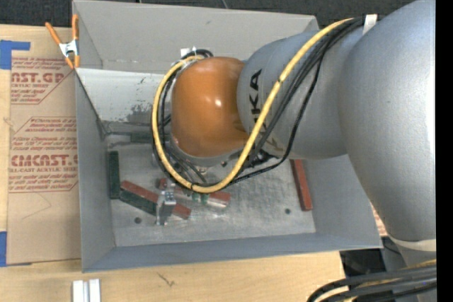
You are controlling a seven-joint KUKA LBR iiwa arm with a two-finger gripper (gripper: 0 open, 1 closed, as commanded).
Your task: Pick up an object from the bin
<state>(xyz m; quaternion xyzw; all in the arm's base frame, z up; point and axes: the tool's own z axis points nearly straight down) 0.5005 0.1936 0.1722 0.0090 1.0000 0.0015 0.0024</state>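
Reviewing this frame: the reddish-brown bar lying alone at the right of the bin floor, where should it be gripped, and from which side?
Probably best: grip the reddish-brown bar at mid-length, across its narrow width, coming straight down from above. It lies flat on the bin floor, long and thin, with bare floor along its left long side only.

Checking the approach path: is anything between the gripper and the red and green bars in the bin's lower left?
Nothing visible does. The gripper is down in the heap of bars itself.
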